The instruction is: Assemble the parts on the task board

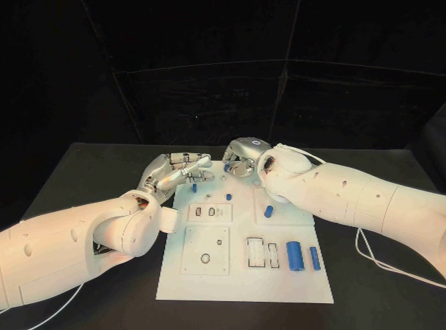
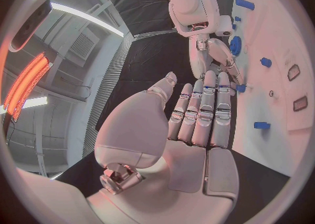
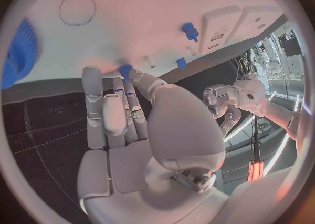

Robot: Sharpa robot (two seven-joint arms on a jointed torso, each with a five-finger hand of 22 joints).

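The white task board (image 1: pixel 244 283) lies in the middle of the black table. My right hand (image 1: pixel 244 158) is over the board's far edge; its thumb and a finger pinch a small blue part (image 3: pixel 125 69), the same blue part (image 2: pixel 241 88) at its fingertips in the left wrist view. A blue gear (image 3: pixel 20 50) lies on the board beside that hand. My left hand (image 1: pixel 178 172) hovers at the board's far left corner, fingers straight, thumb apart, holding nothing. More blue parts are on the board: two small pegs (image 1: pixel 194 186), (image 1: pixel 229 196), a short piece (image 1: pixel 269 211) and two cylinders (image 1: pixel 294 256), (image 1: pixel 315 258).
The board (image 3: pixel 131 3) has rectangular slots (image 1: pixel 255 251) and round holes (image 1: pixel 205 258) in its near half. Black table (image 1: pixel 84 179) surrounds it on all sides. A thin cable (image 1: pixel 381 261) trails from my right arm over the table's right side.
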